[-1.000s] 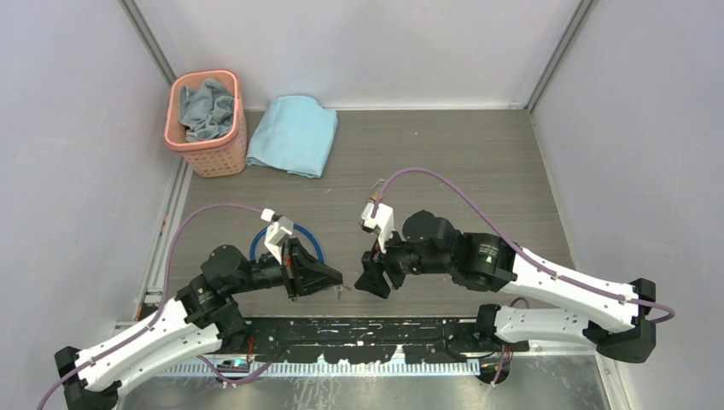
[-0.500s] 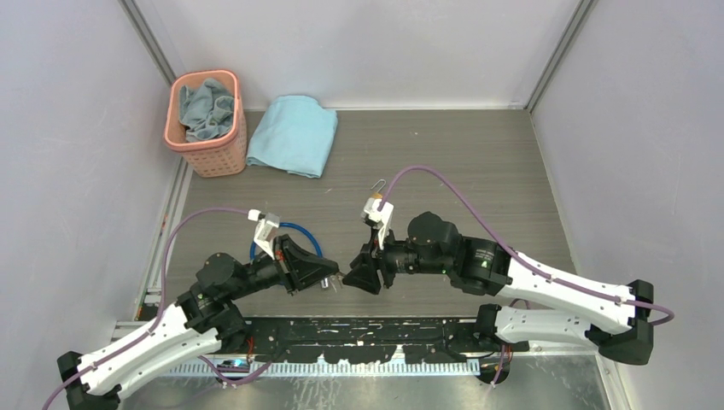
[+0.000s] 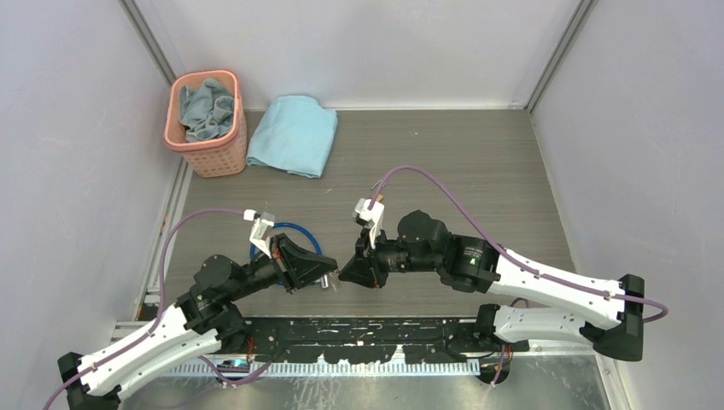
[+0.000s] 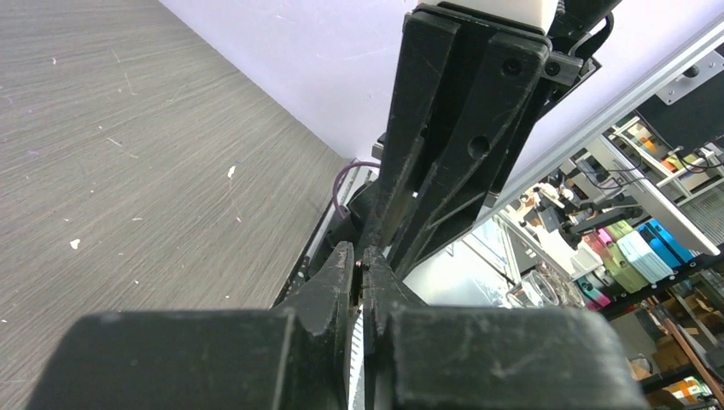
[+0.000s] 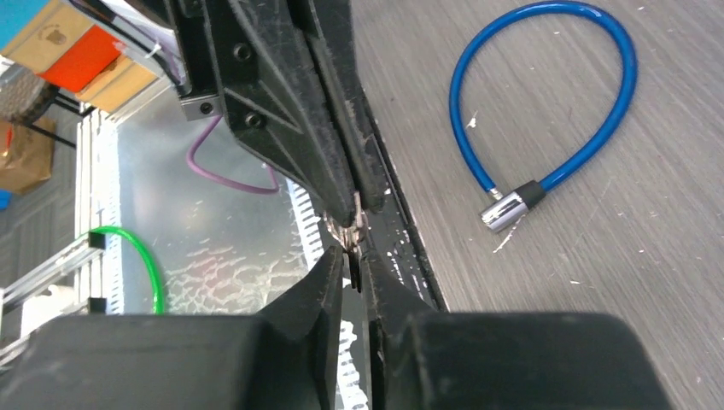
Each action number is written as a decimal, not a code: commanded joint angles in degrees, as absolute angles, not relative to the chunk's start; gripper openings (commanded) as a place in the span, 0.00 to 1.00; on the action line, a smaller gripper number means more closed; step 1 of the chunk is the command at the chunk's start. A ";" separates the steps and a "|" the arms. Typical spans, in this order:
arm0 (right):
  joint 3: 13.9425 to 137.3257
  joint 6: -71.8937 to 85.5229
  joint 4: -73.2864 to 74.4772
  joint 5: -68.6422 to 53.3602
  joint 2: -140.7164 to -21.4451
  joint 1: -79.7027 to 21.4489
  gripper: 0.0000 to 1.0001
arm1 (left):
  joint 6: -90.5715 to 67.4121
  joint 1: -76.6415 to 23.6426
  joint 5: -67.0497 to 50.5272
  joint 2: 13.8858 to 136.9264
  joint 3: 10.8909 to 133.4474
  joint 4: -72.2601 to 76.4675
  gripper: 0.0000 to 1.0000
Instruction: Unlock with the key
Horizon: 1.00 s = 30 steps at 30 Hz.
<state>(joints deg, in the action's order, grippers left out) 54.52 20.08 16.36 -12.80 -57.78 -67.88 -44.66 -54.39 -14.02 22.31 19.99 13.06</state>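
Note:
My left gripper (image 3: 331, 278) and right gripper (image 3: 344, 274) meet tip to tip well above the table's near edge. In the right wrist view the left gripper's fingertips (image 5: 357, 198) are shut on a small brass and silver thing, the key (image 5: 345, 231). My right gripper (image 5: 351, 258) is shut on a thin dark blade, apparently the key's, edge-on. In the left wrist view my left gripper (image 4: 359, 260) is almost closed with only a speck showing between the tips. The blue cable (image 5: 626, 77) lies looped on the table behind, its silver end (image 5: 504, 210) free.
A pink basket (image 3: 175, 137) with cloth inside stands at the back left, and a folded light blue towel (image 3: 294, 132) lies beside it. The blue cable (image 3: 300, 231) lies behind the left gripper. A black rail (image 3: 367, 329) runs along the near edge.
The right arm has moved toward the left one. The gap between the two grippers has closed, and their tips now touch. The left gripper has turned and risen a little.

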 commanded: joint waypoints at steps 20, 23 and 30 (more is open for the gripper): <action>58.32 20.39 22.48 -6.48 -57.85 -67.72 0.01 | -33.65 -54.68 -10.72 15.86 22.59 2.32 0.11; 59.10 20.22 23.86 -5.98 -58.49 -67.73 0.01 | -33.17 -54.67 -9.80 17.04 23.55 0.75 0.25; 61.01 18.87 26.77 -5.65 -59.83 -67.76 0.01 | -32.28 -54.68 -12.66 20.26 24.59 1.64 0.50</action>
